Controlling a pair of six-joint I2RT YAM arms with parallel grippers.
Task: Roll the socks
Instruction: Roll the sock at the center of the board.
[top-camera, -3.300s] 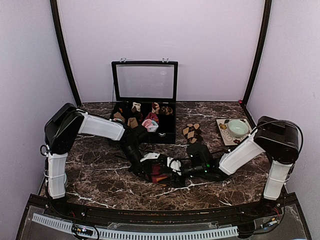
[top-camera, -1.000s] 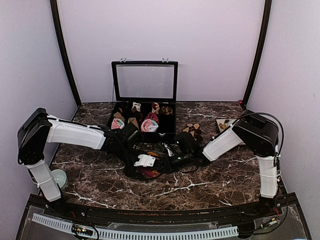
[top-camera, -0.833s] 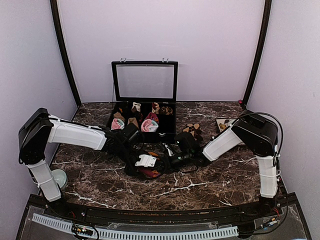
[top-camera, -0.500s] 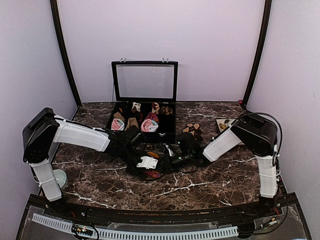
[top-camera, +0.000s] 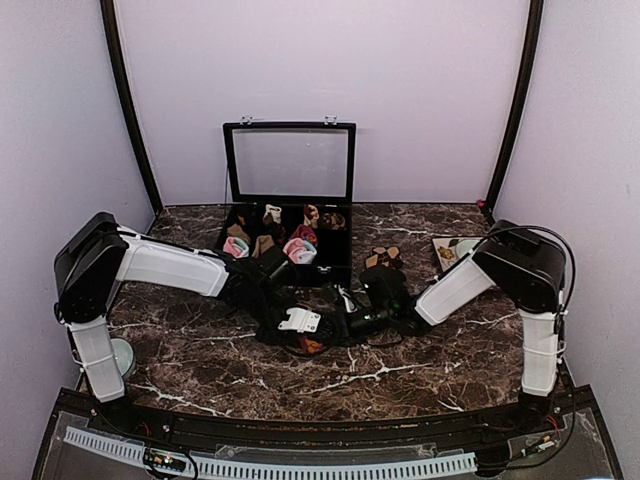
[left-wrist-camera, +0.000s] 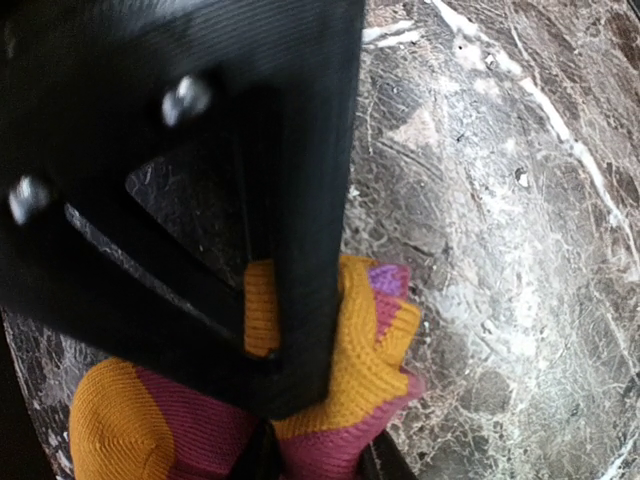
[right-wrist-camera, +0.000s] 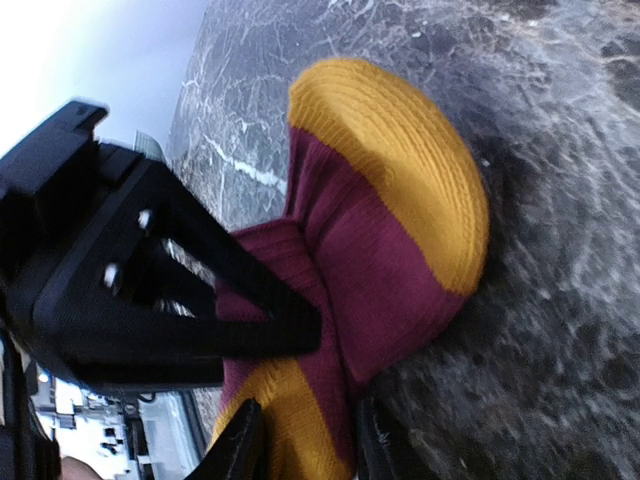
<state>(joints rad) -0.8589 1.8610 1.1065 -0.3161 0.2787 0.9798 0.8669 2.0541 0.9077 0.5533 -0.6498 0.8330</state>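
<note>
Top view overlooks table (top-camera: 450, 360); both wrist views closely share the sock (right-wrist-camera: 400, 200)

No legible text, label, brand or number anywhere

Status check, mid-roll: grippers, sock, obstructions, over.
Left gripper pinching magenta sock. Right gripper straddles same sock, grip unclear. Open box close behind; brown diamond socks wait beside it.

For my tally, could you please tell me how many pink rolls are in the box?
2: one pink roll at the front left, the other at the front centre; more may be hidden.
</note>
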